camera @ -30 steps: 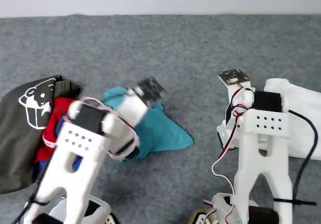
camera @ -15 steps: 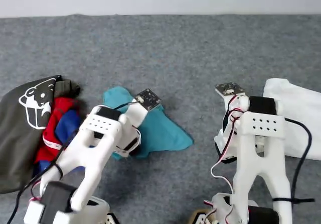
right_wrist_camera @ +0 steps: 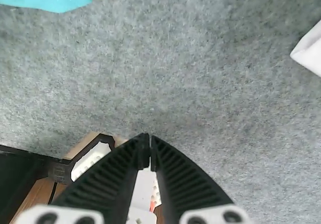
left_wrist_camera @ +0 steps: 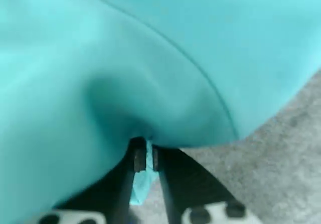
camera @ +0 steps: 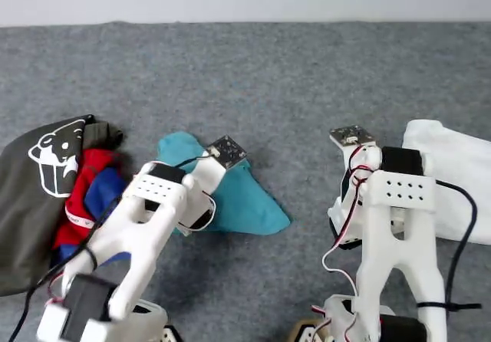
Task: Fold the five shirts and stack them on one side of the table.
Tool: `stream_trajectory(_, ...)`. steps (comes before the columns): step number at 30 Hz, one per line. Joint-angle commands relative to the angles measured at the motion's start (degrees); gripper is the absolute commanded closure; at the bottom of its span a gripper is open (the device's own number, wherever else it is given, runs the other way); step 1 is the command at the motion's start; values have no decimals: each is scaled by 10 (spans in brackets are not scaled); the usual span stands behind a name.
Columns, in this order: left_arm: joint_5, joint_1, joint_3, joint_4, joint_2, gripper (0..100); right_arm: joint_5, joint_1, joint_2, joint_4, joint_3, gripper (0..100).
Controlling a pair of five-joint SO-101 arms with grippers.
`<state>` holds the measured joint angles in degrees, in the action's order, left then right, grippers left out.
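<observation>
Right now the teal shirt lies bunched on the grey tabletop, a little left of centre and close to the arms. The left arm bends over the shirt's near left edge. In the left wrist view the left jaws are closed on a small pinch of the teal cloth, and the rest of the shirt billows away from them.

Further left, 3 more shirts sit in a loose heap: a dark grey shirt with a white print, a red shirt and a blue shirt, all overlapping. The white shirt lies at the right edge, partly behind the right arm. I cannot tell whether it has been folded. The right jaws are closed on nothing and point down at bare tabletop between the teal and white shirts.

My read is that the work is at an early step: 1 of the 5 shirts has been singled out and gripped so it can be spread flat, and no folded stack can be seen anywhere.

The next move probably calls for drawing the pinched edge outward until the cloth lies smooth. The right jaws would need to open and take the opposite side, so that both arms can make the fold.
</observation>
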<state>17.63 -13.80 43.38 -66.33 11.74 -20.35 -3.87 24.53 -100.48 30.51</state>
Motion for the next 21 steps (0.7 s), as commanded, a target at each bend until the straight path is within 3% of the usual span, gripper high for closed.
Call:
stream_trajectory(1,3,4,-70,-55,120,987,5,5,25,-14,-4,987)
stream_trajectory(5,3,4,-152,-85,231,987,5,5,25,-14,-4,987)
stream_trajectory(11,3,-12,-237,-49,317,987,5,5,22,-14,-4,987)
stream_trajectory(21,3,-138,-313,9,331,987,5,5,22,-14,-1,987)
